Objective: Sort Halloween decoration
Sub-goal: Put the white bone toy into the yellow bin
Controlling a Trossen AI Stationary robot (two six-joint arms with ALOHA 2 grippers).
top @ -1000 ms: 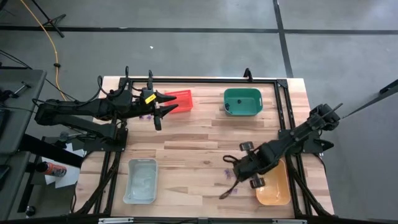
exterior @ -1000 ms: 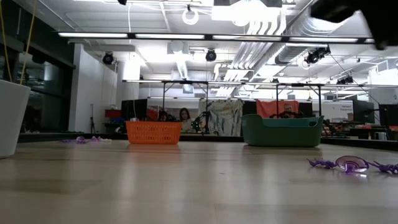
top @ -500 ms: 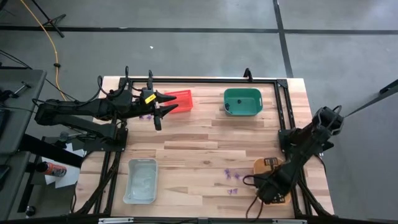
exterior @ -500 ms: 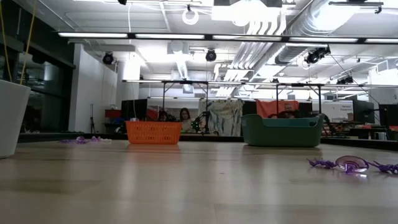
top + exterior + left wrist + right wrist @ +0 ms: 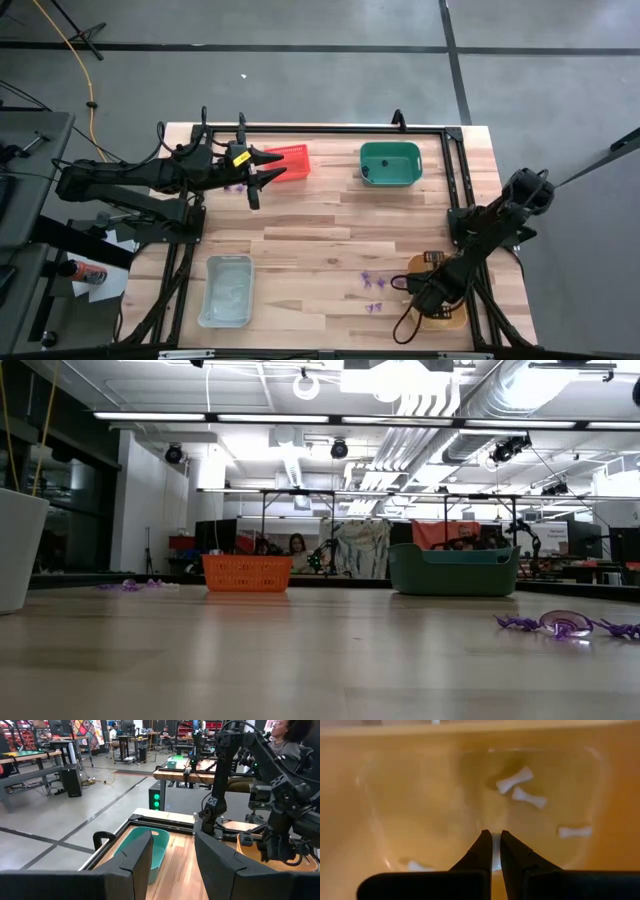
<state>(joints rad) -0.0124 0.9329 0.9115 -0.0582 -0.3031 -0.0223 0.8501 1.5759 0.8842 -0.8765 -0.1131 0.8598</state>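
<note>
The right gripper point(image 5: 492, 851), pinching a small white piece point(image 5: 495, 845), hangs straight over the orange bin point(image 5: 350, 820) — the left gripper point(image 5: 172, 862), open, waits far off.

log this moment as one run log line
right gripper: shut on small white piece, over orange bin | left gripper: open, idle by red bin

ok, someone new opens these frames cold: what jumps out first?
Probably the right pincer, shut on a small white piece over the orange bin at the table's near right corner, where white bone-shaped pieces lie. Next, the left pincer, open, beside the red basket at the far edge. Purple trinkets sit loose left of the orange bin.
</note>
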